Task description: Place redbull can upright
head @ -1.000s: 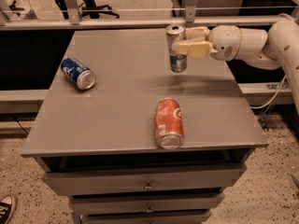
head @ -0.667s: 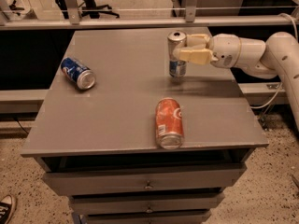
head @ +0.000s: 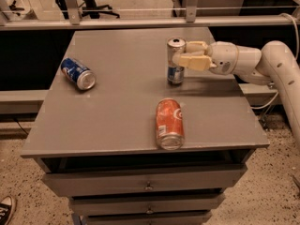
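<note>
**One can upright, release unconfirmed**

Three cans share the grey tabletop (head: pixel 117 121), which caps a drawer unit (head: pixel 140 184) and is the biggest thing we see. Next in size is the white arm (head: pixel 276 62), which reaches in from the right edge and runs leftward over the far right part of the surface.

Of the cans, the orange-red can (head: pixel 169 123) lies on its side near the front edge, its end facing us. The dark blue can (head: pixel 78 73) also lies on its side, well apart at the left. Neither is ours to move.

The redbull can (head: pixel 176 73), slimmer than the other two, stands upright toward the far right of the tabletop. Its base looks to be resting on the surface and its silver top faces up. We judge the main part of the task done, since the can is vertical and appears to carry its own weight.

What remains, as we read it, is a clean letting-go and a retreat that does not tip so narrow a can.

Smallest is the end effector (head: pixel 183 54), which sits at the upper half of the redbull can, right against its right side. We cannot tell whether it is clamped on the can or has already slackened. That leaves the release unconfirmed, and we treat it as the step in hand.
</note>
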`<move>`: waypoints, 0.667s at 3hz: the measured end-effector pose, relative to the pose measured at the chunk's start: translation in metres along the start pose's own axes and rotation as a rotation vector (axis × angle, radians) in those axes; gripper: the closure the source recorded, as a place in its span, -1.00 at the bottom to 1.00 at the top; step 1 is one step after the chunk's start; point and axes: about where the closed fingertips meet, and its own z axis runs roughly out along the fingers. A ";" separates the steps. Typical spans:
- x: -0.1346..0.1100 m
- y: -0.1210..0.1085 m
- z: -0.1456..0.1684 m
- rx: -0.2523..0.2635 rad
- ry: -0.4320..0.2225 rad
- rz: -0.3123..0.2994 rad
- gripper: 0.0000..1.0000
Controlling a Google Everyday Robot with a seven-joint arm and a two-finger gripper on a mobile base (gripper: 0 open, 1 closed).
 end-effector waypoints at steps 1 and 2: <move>0.004 0.001 0.001 -0.014 0.008 0.014 -0.41; 0.006 0.003 -0.001 -0.016 0.022 0.016 -0.90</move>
